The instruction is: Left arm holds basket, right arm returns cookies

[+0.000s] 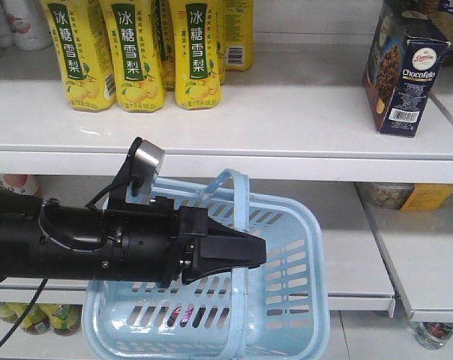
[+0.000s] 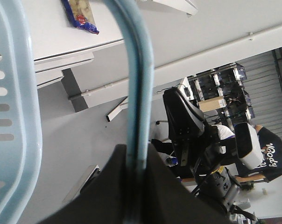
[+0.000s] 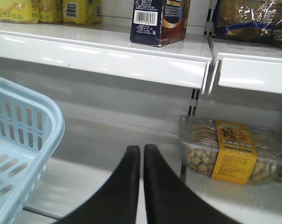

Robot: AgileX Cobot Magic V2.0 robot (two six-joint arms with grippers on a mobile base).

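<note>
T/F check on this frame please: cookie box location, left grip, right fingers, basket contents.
1. The cookies stand upright on the upper shelf. True.
2. The left gripper is shut on the basket handle. True.
3. The right gripper holds the cookies. False: its fingers are shut on nothing, below the shelf.
4. The cookies lie inside the basket. False: they are on the shelf.
5. Yellow bottles stand left of the cookies. True.
</note>
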